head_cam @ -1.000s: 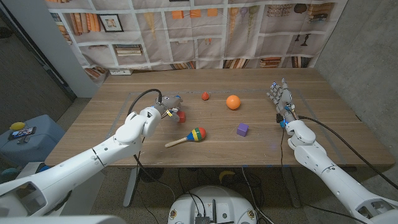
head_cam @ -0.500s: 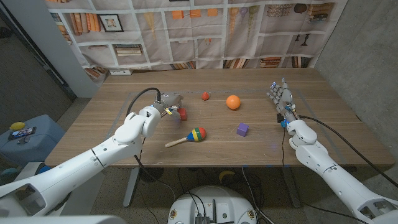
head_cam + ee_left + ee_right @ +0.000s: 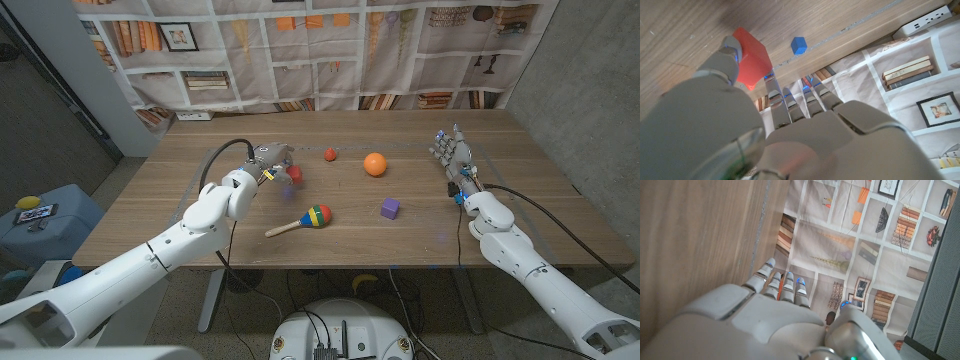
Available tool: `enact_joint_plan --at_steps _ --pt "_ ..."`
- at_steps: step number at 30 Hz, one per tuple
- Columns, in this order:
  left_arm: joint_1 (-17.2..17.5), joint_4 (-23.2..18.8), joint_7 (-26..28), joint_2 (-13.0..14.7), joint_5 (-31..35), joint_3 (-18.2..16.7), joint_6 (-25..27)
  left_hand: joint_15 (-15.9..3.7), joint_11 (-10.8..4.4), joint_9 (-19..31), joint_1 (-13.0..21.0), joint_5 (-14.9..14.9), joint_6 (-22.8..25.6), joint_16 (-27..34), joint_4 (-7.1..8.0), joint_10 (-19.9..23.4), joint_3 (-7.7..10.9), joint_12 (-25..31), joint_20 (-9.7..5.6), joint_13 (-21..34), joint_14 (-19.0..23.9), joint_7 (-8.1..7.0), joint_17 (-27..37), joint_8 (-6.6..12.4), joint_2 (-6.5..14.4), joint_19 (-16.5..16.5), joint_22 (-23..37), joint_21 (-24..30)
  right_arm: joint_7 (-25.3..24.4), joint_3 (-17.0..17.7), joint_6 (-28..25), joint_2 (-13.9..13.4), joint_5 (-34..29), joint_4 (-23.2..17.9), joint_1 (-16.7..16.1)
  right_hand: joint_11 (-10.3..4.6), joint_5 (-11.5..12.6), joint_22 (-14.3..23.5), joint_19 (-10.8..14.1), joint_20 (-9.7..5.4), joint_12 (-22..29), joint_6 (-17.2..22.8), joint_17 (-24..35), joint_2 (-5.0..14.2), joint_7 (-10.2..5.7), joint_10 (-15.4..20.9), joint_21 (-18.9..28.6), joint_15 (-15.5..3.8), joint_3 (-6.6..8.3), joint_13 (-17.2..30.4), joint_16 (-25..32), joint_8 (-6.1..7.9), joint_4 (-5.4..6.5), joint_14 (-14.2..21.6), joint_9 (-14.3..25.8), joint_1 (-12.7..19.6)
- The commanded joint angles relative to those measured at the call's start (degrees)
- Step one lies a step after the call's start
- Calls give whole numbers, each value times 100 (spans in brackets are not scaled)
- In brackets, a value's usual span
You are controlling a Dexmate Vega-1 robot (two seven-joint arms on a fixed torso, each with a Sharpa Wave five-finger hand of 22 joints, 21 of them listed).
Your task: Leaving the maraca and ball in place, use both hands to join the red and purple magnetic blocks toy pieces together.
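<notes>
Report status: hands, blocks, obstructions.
Left hand grips red block. Right hand open, idle. Purple block untouched; maraca and orange ball nearby.

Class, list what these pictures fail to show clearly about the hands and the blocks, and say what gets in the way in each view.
- Red block, head view: partly hidden by the left hand; grip unclear.
- Same block, left wrist view: its lower part sits behind the hand's fingers.
- Right hand, head view: small, but its open fingers can be made out.
- Purple block: small; its faces show no detail.

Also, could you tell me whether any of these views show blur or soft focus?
Head view: smeared around the left hand and red cube block; the purple cube block looks sharp. Left wrist view: hand soft, close to the lens. Right wrist view: right hand soft, backdrop clearer.
</notes>
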Motion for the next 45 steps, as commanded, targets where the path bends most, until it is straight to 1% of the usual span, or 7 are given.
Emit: enact_joint_plan --at_steps 1,13,18,20,23,36,45 --pt "193 -151 508 -128 -527 -142 161 -496 2 31 15 25 500 -9 -1 67 -29 -18 -7 28 67 -244 32 19 54 51 29 26 -45 -3 -66 -323 -231 -361 -196 14 34 10 19 -12 17 46 3 12 -10 54 31 -18 59 -4 32 27 -13 27 15 -5" --pt "366 -217 1059 -277 -1311 -361 103 -498 0 33 14 29 537 -12 11 106 -64 -26 -1 29 83 -244 33 -10 88 35 32 10 -490 -12 -236 -753 -842 -1009 -532 8 36 7 41 -42 21 65 -31 -32 -25 68 36 -71 86 -5 46 30 -80 91 15 54" --pt "333 -199 1133 -326 -1630 -394 87 -486 -3 35 13 33 534 -19 16 114 -79 -34 1 29 74 -241 34 -32 107 34 33 5 -828 -36 -639 -1100 -1336 -1443 -667 6 36 7 33 -55 27 66 -51 -56 -47 87 30 -72 105 -5 42 29 -130 102 16 104" --pt "345 -186 1241 -371 -1733 -412 94 -473 -3 35 13 34 531 -22 17 118 -84 -36 5 29 69 -238 34 -40 113 29 34 3 -1034 -37 -869 -1305 -1640 -1704 -768 8 33 6 -120 -86 29 65 -72 -87 -63 98 -25 -79 121 -4 27 27 -183 85 16 153" --pt "347 -146 1365 -417 -1898 -426 61 -467 -4 36 12 36 527 -22 19 121 -93 -40 11 29 72 -231 34 -53 121 30 34 1 -1202 -2 -943 -1477 -1925 -1909 -907 5 29 6 -175 -98 29 71 -81 -108 -77 103 -36 -87 126 -4 24 28 -210 82 17 174" --pt "233 132 1807 -582 -2543 -434 -374 -455 -5 40 -6 44 546 -20 34 157 -138 -49 19 30 97 -195 36 -102 167 23 37 -6 -1533 135 -1375 -1984 -2711 -2590 -1318 -26 4 4 -97 -114 14 62 -140 -193 -170 67 17 -106 186 0 32 27 -418 142 25 375" --pt "278 256 2083 -713 -3074 -561 -741 -463 -4 42 -19 50 568 -23 41 183 -164 -52 20 30 97 -187 36 -127 196 22 39 -9 -1673 340 -2026 -2421 -3174 -3263 -1680 0 -24 3 -103 -108 2 103 -167 -252 -222 18 15 -90 221 6 15 51 -560 115 37 511"
